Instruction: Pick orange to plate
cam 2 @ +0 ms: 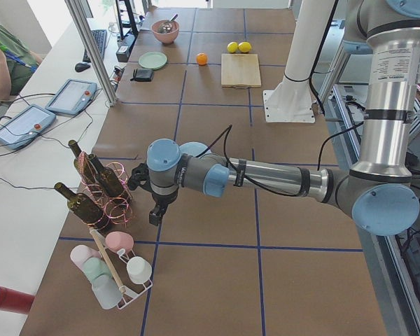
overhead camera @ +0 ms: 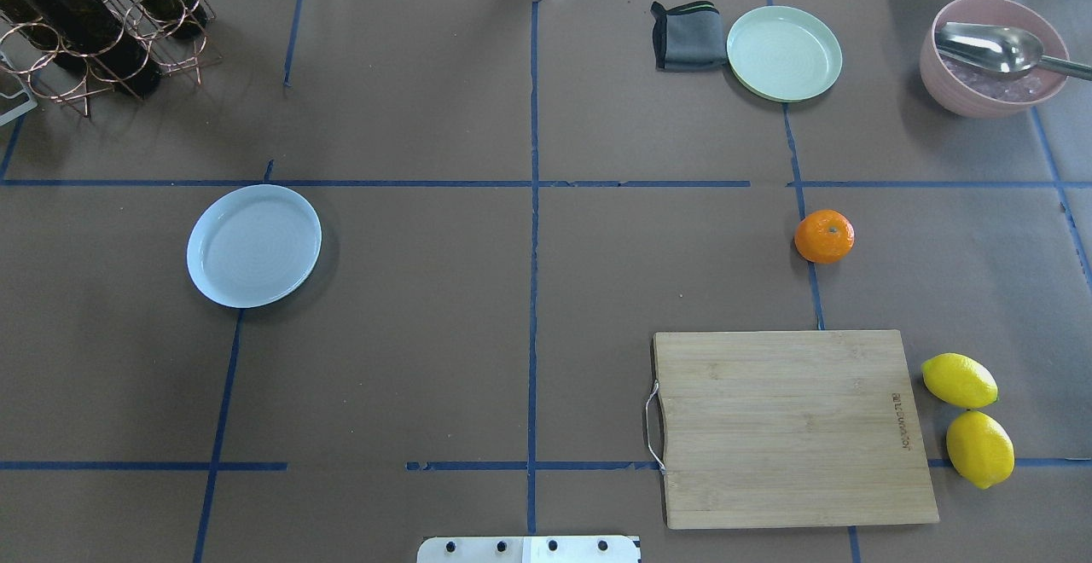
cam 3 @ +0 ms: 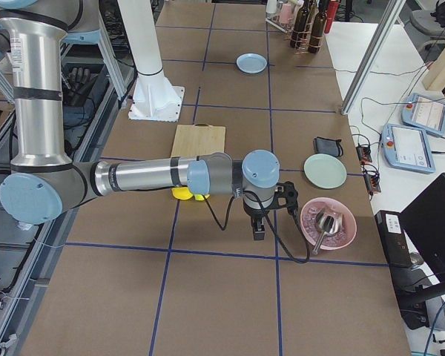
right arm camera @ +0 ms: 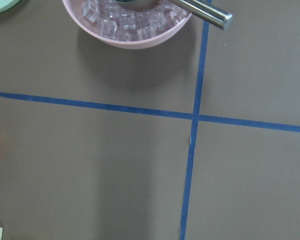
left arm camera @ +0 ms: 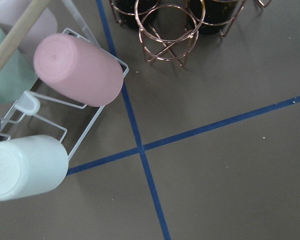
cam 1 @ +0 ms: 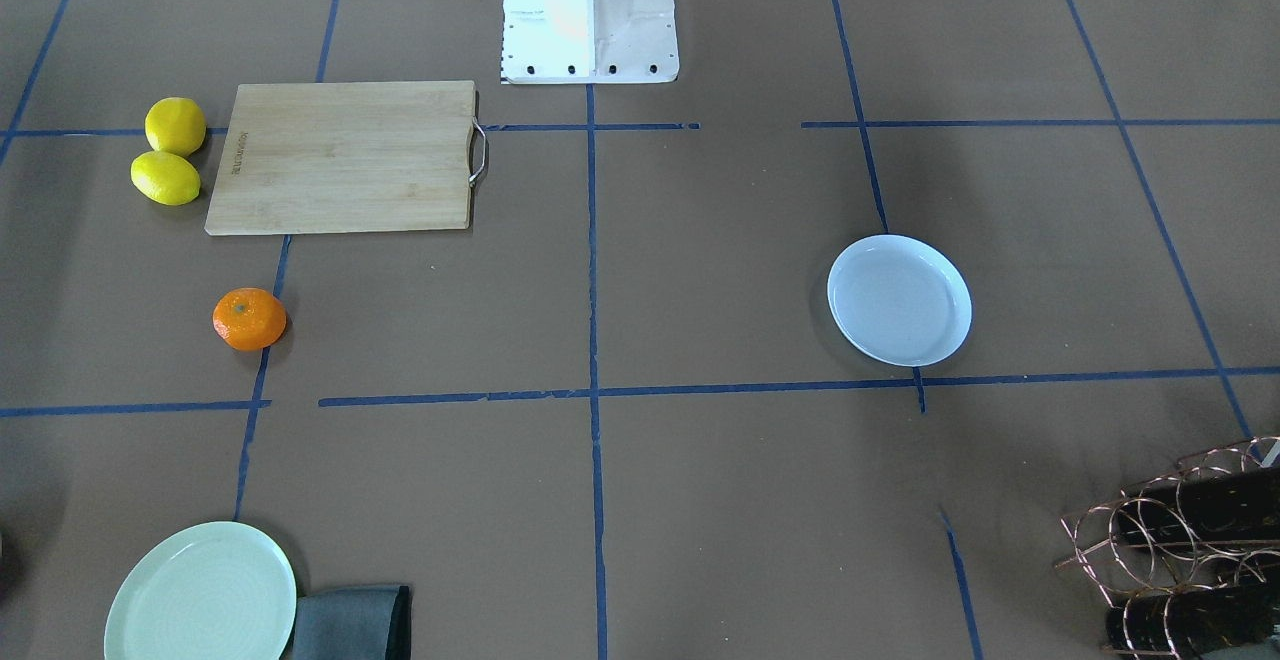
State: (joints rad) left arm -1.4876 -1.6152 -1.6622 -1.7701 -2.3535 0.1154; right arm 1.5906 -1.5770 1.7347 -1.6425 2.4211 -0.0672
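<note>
The orange [cam 1: 249, 319] [overhead camera: 824, 236] lies alone on the brown table, on the robot's right side, a little beyond the cutting board. The bluish white plate [cam 1: 899, 300] [overhead camera: 254, 246] sits empty on the robot's left side, far from the fruit. My left gripper [cam 2: 156, 215] shows only in the exterior left view, pointing down near the bottle rack, and it is open. My right gripper [cam 3: 258, 231] appears only in the exterior right view, beside the pink bowl, also open. Neither gripper is near the orange.
A wooden cutting board [overhead camera: 793, 426] has two lemons [overhead camera: 968, 418] beside it. At the far right stand a pale green plate [overhead camera: 784, 53], a grey cloth [overhead camera: 685, 36] and a pink bowl [overhead camera: 990, 55] with ice and a spoon. A copper bottle rack [overhead camera: 94, 17] and a cup rack [left arm camera: 65, 125] occupy the left end.
</note>
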